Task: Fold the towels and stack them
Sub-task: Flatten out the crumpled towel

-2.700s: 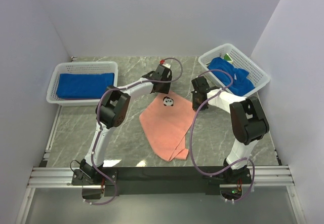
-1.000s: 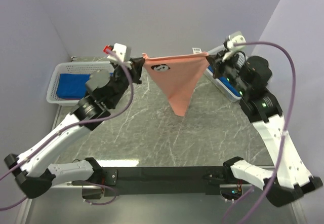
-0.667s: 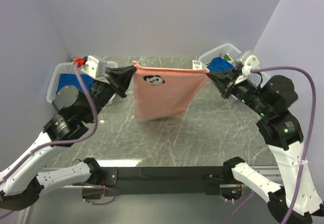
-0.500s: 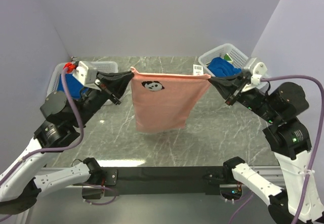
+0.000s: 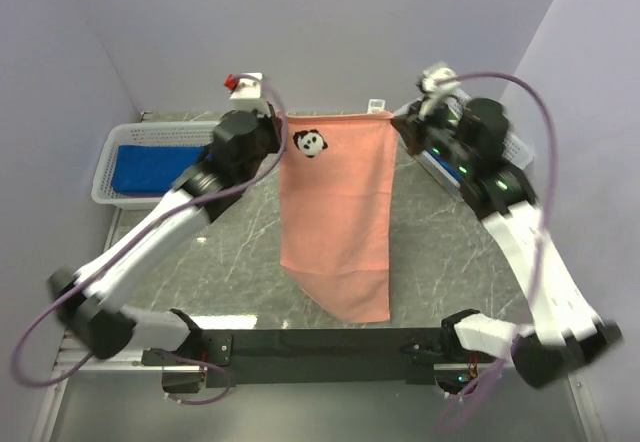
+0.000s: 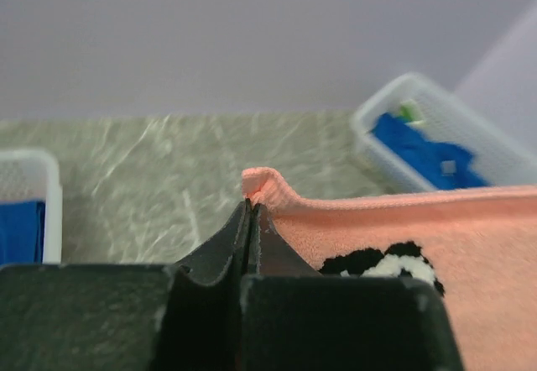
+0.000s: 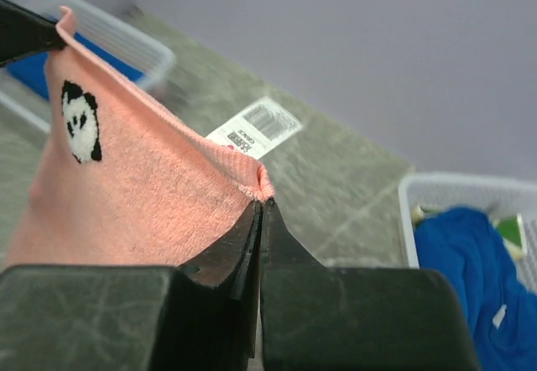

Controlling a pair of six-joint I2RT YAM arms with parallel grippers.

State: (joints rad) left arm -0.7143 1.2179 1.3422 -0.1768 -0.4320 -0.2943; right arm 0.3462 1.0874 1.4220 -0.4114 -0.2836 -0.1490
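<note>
1. Holding up a salmon-pink rectangular cloth towel (image 5: 335,212) over the grey-green marbled table (image 5: 230,252), stretched flat between both arms, long side hanging down (whether the lower edge touches the table cannot be told).
2. Pinched tight in the left gripper (image 6: 249,207): the towel's top corner nearest the black-and-white panda motif (image 5: 311,143), fingers pressed together on the hem.
3. Pinched just as tight in the right gripper (image 7: 262,203): the opposite top corner, close to a white barcode label (image 7: 256,128) at the towel's upper edge.
4. At the left side of the table, a white plastic lattice basket (image 5: 100,190); inside it, one royal blue towel (image 5: 150,167) lying flat and folded, filling most of the floor.
5. At the far right, a second white lattice basket (image 7: 470,188), largely hidden behind the right arm in the top view; inside it, crumpled royal blue cloth (image 7: 461,253) heaped loosely, plus a sliver of green cloth (image 7: 510,235) against the far wall.
</note>
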